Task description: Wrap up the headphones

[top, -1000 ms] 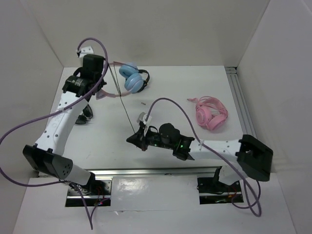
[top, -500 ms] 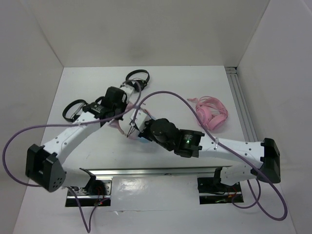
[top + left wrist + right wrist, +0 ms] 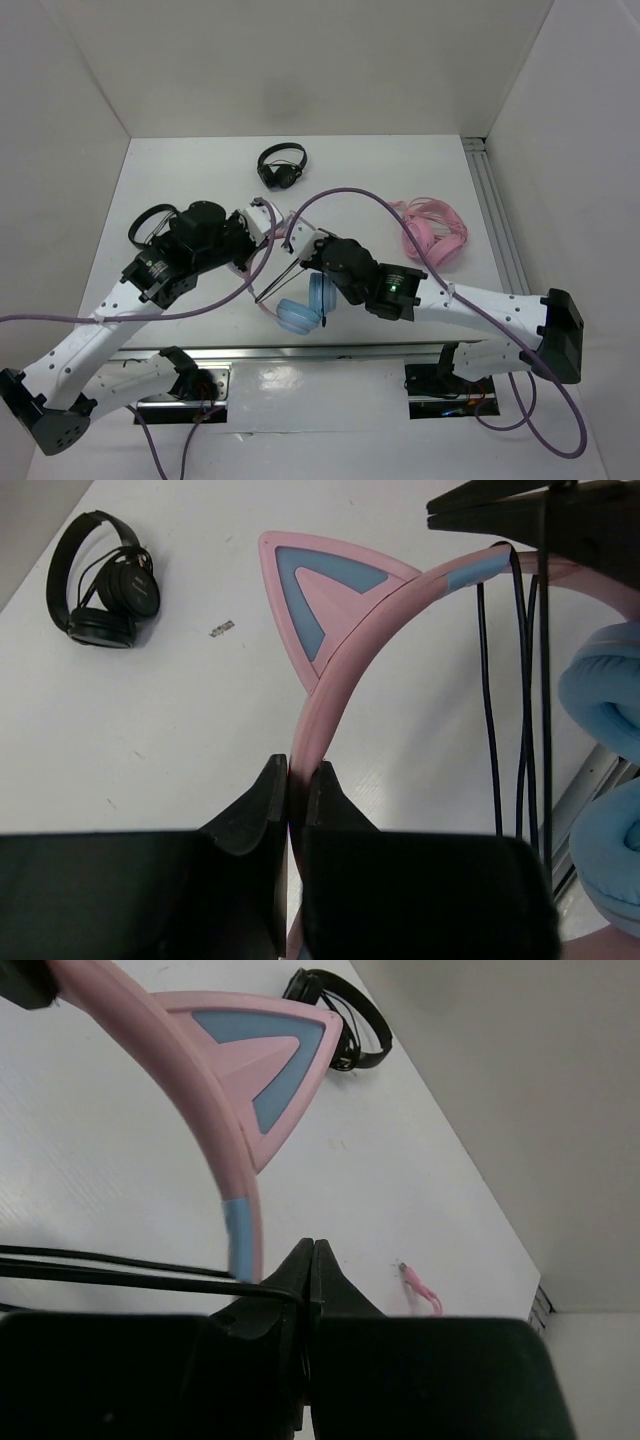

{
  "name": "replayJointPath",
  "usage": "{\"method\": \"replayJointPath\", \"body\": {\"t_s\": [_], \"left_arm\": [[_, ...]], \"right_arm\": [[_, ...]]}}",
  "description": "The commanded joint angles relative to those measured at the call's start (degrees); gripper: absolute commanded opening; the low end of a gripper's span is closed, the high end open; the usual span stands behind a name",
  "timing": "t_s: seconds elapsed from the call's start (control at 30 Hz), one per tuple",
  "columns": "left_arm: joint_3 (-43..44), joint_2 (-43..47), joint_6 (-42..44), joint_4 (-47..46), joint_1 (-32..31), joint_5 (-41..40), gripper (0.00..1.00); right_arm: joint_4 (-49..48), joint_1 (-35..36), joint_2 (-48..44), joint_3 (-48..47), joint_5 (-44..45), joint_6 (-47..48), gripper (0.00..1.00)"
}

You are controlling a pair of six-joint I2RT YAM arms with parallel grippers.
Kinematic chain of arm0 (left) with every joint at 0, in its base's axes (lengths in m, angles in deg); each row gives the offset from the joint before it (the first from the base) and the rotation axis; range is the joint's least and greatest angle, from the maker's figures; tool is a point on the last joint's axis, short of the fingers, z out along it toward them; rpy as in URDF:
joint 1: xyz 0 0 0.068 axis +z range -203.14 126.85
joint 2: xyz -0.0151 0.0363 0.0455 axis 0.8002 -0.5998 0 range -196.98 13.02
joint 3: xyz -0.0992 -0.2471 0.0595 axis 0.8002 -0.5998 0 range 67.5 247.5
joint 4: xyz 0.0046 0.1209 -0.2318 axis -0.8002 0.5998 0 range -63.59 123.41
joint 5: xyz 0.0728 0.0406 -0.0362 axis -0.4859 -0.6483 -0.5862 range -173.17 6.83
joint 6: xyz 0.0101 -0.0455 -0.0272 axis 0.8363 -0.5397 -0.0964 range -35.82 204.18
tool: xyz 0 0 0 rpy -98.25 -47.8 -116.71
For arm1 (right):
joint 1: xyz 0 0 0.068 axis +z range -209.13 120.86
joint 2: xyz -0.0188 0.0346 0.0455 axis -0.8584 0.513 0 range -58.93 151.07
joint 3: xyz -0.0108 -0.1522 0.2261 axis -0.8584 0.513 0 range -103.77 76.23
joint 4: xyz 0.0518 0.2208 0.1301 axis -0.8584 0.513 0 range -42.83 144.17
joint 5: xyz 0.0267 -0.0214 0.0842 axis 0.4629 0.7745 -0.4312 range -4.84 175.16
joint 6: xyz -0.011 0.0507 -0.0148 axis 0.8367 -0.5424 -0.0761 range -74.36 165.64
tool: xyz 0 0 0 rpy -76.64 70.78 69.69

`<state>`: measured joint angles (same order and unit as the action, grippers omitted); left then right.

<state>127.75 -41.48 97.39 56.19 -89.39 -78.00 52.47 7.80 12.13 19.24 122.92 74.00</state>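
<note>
A: What kind of setting is shown?

B: A robotics lab test cell. A white tabletop (image 3: 200, 180) is boxed in by plain white panels (image 3: 300, 60). A left arm (image 3: 110, 320) and a right arm (image 3: 480, 305) rise from a metal rail (image 3: 330, 352) at its near edge, trailing purple cables (image 3: 350, 193).

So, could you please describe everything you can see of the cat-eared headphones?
The headphones have a pink, plastic-looking headband with pink-and-blue cat ears and padded light blue ear cups. The left gripper is clamped on the headband, with the cups on the near side. Their thin black cable loops over the band in several strands and runs to the shut right gripper.
</note>
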Motion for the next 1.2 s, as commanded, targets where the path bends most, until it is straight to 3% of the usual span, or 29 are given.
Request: {"method": "replayJointPath", "body": {"t_s": [0.0, 0.17, 0.33, 0.47, 0.63, 0.87, 0.9, 1.1, 1.17], "left_arm": [[2.9, 1.9, 4.5, 9.5, -2.1, 7.7, 0.00], [4.8, 1.9, 3.8, 9.0, -1.5, 5.5, 0.00], [10.0, -3.8, 1.8, 7.1, 1.7, 3.0, 0.00], [13.7, -8.4, 1.1, 7.1, 3.8, 7.4, 0.00], [19.9, -14.0, -1.7, 7.7, 8.3, 9.6, 0.00], [27.0, -20.8, -5.1, 8.5, 14.6, 14.3, 0.00], [27.0, -21.7, -5.1, 8.5, 15.5, 15.6, 0.00], [27.6, -24.3, -5.7, 8.5, 18.0, 25.8, 0.00], [27.6, -24.9, -7.5, 8.5, 18.5, 25.2, 0.00]], "right_arm": [[-9.0, -5.7, -3.1, 0.1, 6.2, 1.4, 0.04], [-9.0, -10.7, -2.5, 0.7, 0.2, -2.1, 0.14], [-7.3, -15.0, -1.9, 0.2, -8.7, -6.4, 0.15], [-6.8, -17.0, -1.4, 0.2, -15.8, -8.3, 0.24], [-6.1, -19.9, 0.6, -0.3, -18.1, -8.8, 0.34], [-7.4, -24.4, 3.7, -0.3, -24.2, -11.4, 0.38], [-7.4, -24.9, 4.3, -0.3, -25.2, -12.2, 0.44], [-9.3, -27.6, 7.7, -0.3, -27.7, -14.7, 0.45], [-9.3, -28.2, 7.7, -0.3, -28.5, -16.0, 0.65]]}}
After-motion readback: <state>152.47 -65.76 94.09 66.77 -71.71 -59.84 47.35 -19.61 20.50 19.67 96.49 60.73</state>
